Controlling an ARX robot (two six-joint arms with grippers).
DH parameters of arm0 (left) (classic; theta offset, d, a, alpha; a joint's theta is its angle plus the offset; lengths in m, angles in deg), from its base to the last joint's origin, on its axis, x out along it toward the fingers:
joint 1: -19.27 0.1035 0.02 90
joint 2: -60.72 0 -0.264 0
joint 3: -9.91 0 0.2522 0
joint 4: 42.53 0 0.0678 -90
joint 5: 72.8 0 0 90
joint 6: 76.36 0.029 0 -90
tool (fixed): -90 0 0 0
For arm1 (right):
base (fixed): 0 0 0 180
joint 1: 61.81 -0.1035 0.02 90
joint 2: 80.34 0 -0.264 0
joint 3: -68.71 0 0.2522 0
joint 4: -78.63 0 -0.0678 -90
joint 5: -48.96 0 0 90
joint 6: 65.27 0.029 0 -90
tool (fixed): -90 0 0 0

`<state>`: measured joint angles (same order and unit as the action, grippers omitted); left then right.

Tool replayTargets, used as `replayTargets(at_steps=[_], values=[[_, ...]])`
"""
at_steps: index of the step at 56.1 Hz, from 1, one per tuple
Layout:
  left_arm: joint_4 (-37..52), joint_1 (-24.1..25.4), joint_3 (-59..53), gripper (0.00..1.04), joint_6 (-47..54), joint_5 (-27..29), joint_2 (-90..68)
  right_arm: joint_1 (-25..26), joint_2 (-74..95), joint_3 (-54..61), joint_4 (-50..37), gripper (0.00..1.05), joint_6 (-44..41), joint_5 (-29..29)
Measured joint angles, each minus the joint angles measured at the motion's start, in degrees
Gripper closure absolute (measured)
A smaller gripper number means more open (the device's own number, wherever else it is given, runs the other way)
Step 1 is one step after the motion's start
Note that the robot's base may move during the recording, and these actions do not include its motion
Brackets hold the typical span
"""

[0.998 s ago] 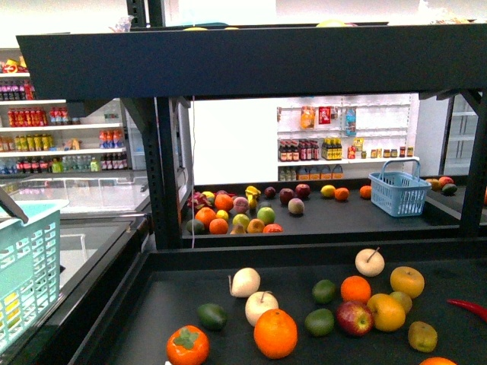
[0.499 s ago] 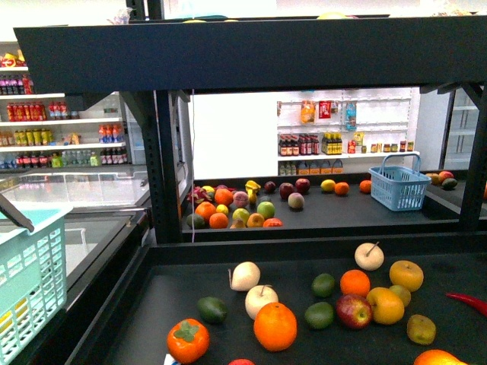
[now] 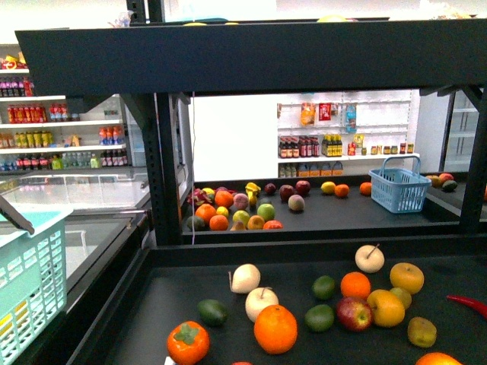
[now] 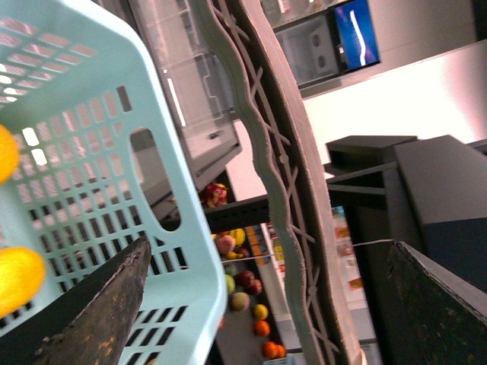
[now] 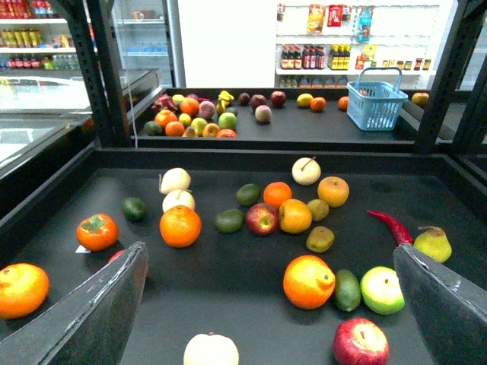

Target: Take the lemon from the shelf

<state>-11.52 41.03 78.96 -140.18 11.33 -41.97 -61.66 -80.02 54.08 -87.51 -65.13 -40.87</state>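
Black steel decks of the shelf (image 3: 251,57) carried scattered fruit as the robot stood at the approach step, with nothing yet grasped. The likeliest lemon (image 3: 386,308), a large yellow fruit, lay toward the right of the lower deck, touching a red apple (image 3: 354,314) and just in front of an orange (image 3: 355,284). Neither arm appeared in the front view.

The right wrist view showed the right end effector (image 5: 268,249) spread wide and empty above the deck, the lemon (image 5: 294,216) ahead of it and well apart. The next move, by this reading, called for a reach forward and down, with the fingers closing across the lemon without nudging the apple.

Only the left wrist view showed the left end effector (image 4: 268,245), also spread, with the handle of a pale green basket (image 4: 91,152) running between its fingers; yellow fruit showed inside the basket. Whether the handle rested on that end effector could not be told.
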Motion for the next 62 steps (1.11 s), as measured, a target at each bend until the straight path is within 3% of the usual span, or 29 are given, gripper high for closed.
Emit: replayTargets(at_steps=[10, 16, 20, 26, 29, 36, 43, 54, 62], values=[[-17.22, -0.37, -4.07, 0.08, 17.99, 3.87, 12.83, 0.0, 0.0, 0.0, 0.0, 0.07, 0.0, -0.02], [-26.56, -1.66, -9.86, 0.08, 34.4, 5.88, 25.4, 0.0, 0.0, 0.0, 0.0, 0.07, 0.0, 0.0], [-34.84, -4.96, -16.33, 0.08, 45.51, 6.08, 39.56, 0.0, 0.0, 0.0, 0.0, 0.07, 0.0, 0.0], [-39.89, -9.66, -22.75, 0.09, 53.66, 8.61, 54.12, 0.0, 0.0, 0.0, 0.0, 0.07, 0.0, -0.02], [-37.29, -10.97, -27.21, 0.19, 57.48, 1.7, 62.01, 0.0, 0.0, 0.0, 0.0, 0.07, 0.0, -0.04], [-45.13, -20.61, -34.71, 0.42, 61.68, 4.55, 79.67, 0.0, 0.0, 0.0, 0.0, 0.07, 0.0, 0.0], [-48.17, -21.42, -40.92, 0.65, 62.66, 5.88, 91.6, 0.0, 0.0, 0.0, 0.0, 0.07, 0.0, -0.11], [-46.69, -21.57, -47.15, 1.01, 62.99, 5.86, 95.69, 0.0, -0.02, 0.0, 0.0, 0.07, 0.0, -0.02], [-46.07, -21.57, -48.65, 1.02, 63.17, 5.86, 97.18, 0.0, -0.02, 0.0, 0.0, 0.07, 0.0, -0.02]])
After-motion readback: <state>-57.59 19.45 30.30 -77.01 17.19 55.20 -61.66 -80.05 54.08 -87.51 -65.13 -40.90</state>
